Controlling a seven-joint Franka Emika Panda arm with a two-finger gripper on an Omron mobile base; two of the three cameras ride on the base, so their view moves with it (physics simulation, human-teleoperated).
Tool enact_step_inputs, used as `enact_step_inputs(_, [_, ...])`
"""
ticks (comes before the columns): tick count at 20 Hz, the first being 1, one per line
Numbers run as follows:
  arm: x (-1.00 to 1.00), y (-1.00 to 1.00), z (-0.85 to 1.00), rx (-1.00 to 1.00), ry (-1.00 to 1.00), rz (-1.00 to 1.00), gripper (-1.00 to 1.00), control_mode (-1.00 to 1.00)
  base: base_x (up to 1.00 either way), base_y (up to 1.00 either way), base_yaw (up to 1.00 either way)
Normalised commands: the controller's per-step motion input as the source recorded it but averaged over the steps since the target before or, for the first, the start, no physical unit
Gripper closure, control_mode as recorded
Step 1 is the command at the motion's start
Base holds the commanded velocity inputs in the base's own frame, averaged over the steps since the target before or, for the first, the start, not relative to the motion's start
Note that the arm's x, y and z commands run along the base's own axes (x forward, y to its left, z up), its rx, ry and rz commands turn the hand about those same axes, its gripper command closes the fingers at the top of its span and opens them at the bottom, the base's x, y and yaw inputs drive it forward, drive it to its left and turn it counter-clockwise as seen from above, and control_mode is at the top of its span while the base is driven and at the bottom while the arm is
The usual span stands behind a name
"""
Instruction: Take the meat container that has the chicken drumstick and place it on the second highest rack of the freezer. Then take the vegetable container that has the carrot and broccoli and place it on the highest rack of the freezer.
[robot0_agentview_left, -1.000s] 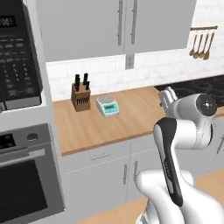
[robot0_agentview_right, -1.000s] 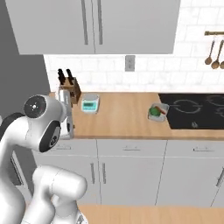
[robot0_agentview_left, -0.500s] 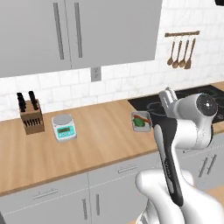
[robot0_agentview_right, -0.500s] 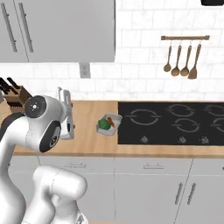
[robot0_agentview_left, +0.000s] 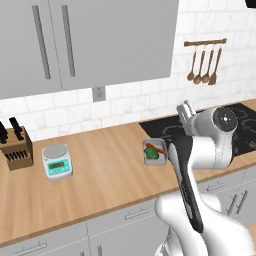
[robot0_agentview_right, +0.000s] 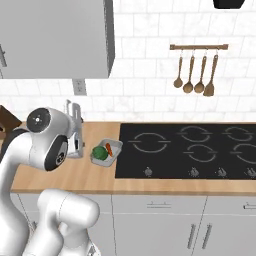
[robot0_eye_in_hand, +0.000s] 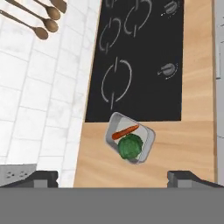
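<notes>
- Vegetable container (robot0_eye_in_hand: 131, 142) sits low and centre in the hand view, on the wooden tabletop (robot0_eye_in_hand: 192, 144) just beside the near edge of the black cooktop (robot0_eye_in_hand: 144, 65); in the right base view it lies left of centre (robot0_agentview_right: 106, 152), in the left base view right of centre (robot0_agentview_left: 154, 152).
- Inside lie the carrot (robot0_eye_in_hand: 125, 131) and the broccoli (robot0_eye_in_hand: 130, 148), side by side, loose.
- Fingers (robot0_eye_in_hand: 43, 177) stand wide apart at the bottom corners of the hand view, gripping nothing, well above the container.
- Handling, as a judgement: a small, stiff, shallow tray, likely light; smooth walls may slip. Contents can roll, so keep it level.
- Best hold looks to be across the two long rims, near the middle.
- Whether the rim has a lip is too small to tell.
- Wooden spoons (robot0_agentview_right: 188, 75) hang on the wall at the upper right.
</notes>
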Motion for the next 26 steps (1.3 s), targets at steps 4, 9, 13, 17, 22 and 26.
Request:
enact_step_inputs(4, [0.04,0.29,-0.35,-0.02,0.01,-0.2,-1.0,-1.0,0.0,0.0,0.0])
enact_step_inputs(9, [0.0,0.05,-0.43,0.04,0.07,-0.19,-1.0,-1.0,0.0,0.0,0.0])
enact_step_inputs(13, [0.0,0.0,-0.38,0.12,0.14,-0.16,-1.0,-1.0,0.0,0.0,0.0])
enact_step_inputs(17, [0.04,0.0,-0.37,0.1,0.15,-0.13,-1.0,-1.0,0.0,0.0,0.0])
enact_step_inputs(22, [0.28,-0.05,-0.32,0.08,0.11,-0.11,-1.0,-1.0,0.0,0.0,0.0])
enact_step_inputs(26, [0.41,-0.05,-0.28,0.05,0.08,-0.08,-1.0,-1.0,0.0,0.0,0.0])
